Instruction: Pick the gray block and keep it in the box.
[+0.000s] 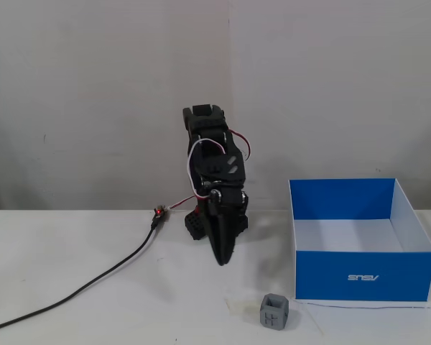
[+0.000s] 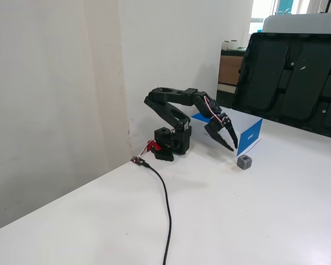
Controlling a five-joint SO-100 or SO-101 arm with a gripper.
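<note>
The gray block (image 1: 274, 311) sits just beside the box (image 1: 363, 275), nearer the camera than the gripper (image 1: 220, 259), whose fingers look pressed together, empty.

In a fixed view, block (image 1: 274, 312) sits on table (image 1: 93, 302) — just left of box (image 1: 362, 248).

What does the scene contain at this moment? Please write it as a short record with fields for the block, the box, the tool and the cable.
block: small gray cube with cross-marked faces, on the white table, outside the box, near its front left corner in a fixed view
box: large open-topped cardboard box, blue outside, white inside; nothing visible inside
tool: black two-finger tool, pointing down toward the table, above and short of the block, holding nothing; jaws look nearly closed
cable: black cable running across the table from the arm base
task state: block not yet picked
</note>
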